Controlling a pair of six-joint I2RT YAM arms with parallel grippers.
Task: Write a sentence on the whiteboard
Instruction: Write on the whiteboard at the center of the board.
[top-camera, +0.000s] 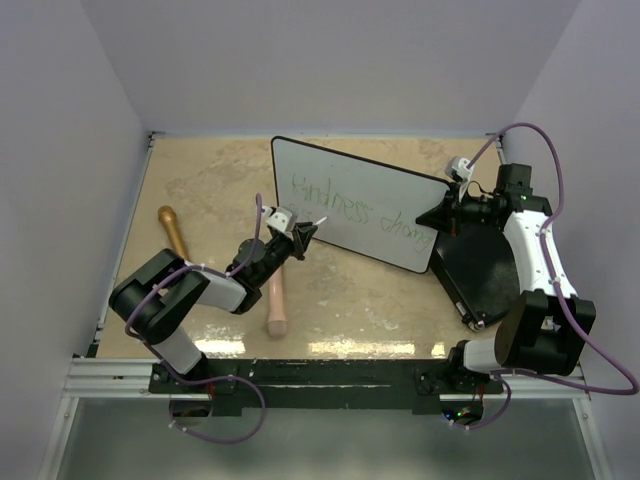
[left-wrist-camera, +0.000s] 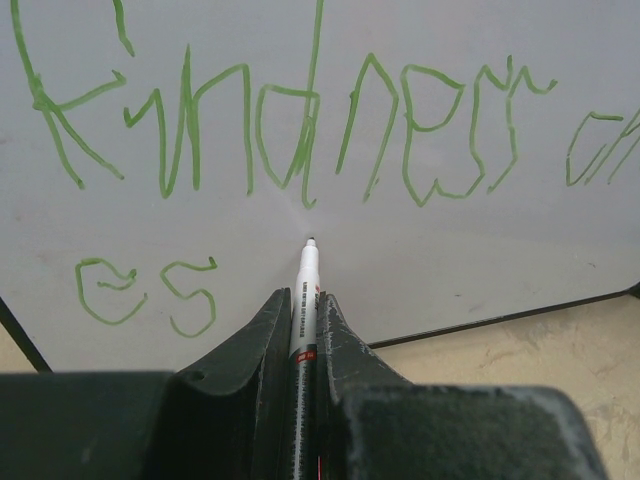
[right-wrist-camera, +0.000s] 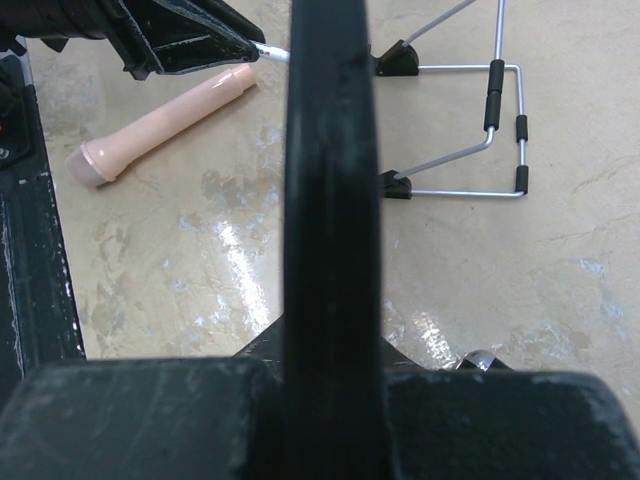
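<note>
A large glossy white whiteboard (top-camera: 345, 180) with a thin black rim stands tilted near the middle of a beige marbled tabletop (top-camera: 200, 180). The left gripper (top-camera: 303, 236) sits just in front of the board's lower left part. Its jaws are clamped tight on a slim white marker (left-wrist-camera: 306, 285), whose tip points at the surface just under the first line of writing. Whether the tip touches cannot be told. The right gripper (top-camera: 455, 200) is at the board's right edge, jaws pinched on the rim.

A black flat rectangular case (top-camera: 490, 265) lies closed just beside that edge, its inside hidden.

The thin green handwritten sentence (left-wrist-camera: 290, 130) reads "kindness ch" in the left wrist view, with "es" on a line below. The overhead view shows only the upper line.

The right wrist view sees the board edge-on as a dark bar, with a bent wire stand (right-wrist-camera: 490, 130) on its back side and a pale pink cylinder (right-wrist-camera: 160, 125) lying in front. Only the overhead view shows an orange-brown wooden club (top-camera: 172, 230) further left.
</note>
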